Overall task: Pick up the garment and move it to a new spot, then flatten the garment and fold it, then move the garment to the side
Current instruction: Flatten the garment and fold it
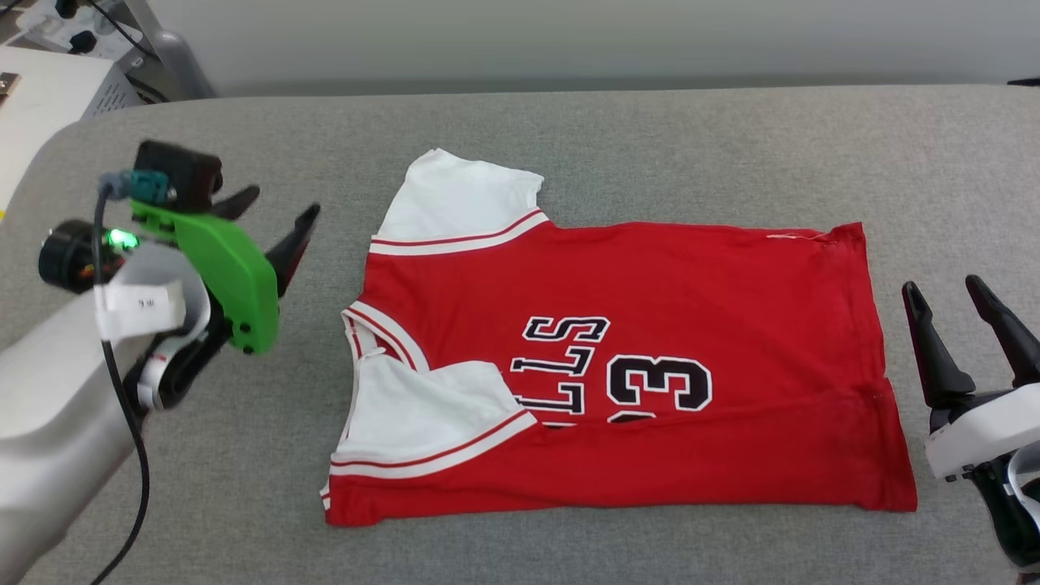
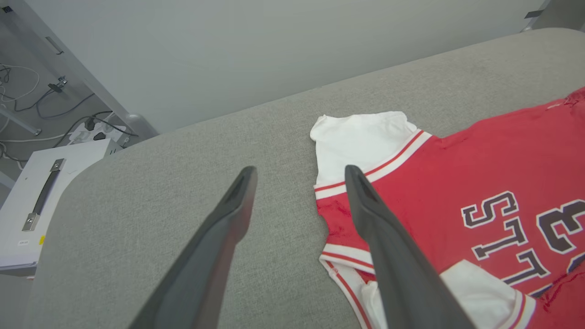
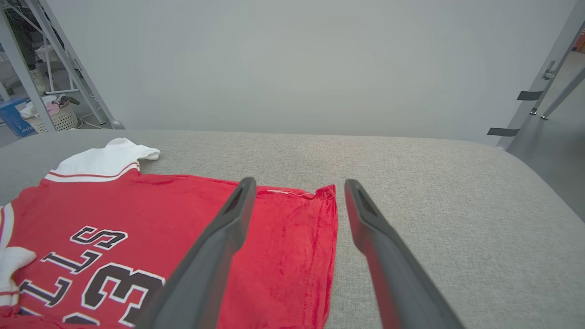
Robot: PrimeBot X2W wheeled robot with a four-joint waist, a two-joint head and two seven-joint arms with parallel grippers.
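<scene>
The garment (image 1: 650,284), a red jersey with white sleeves and black lettering, lies flat on the grey padded table (image 1: 650,138), collar to the left and hem to the right. Its near long edge is folded up over the lettering, and the near sleeve (image 1: 422,414) lies on the chest. The far sleeve (image 1: 455,199) spreads toward the back. My left gripper (image 1: 280,210) hovers open just left of the collar, holding nothing. My right gripper (image 1: 942,294) stands open just right of the hem. The jersey also appears in the left wrist view (image 2: 480,173) and the right wrist view (image 3: 151,205).
White equipment with cables (image 1: 49,73) stands beyond the table's far left corner. A metal frame leg (image 3: 539,77) rises off the table's right end. A basket (image 3: 57,116) sits on the floor behind the table.
</scene>
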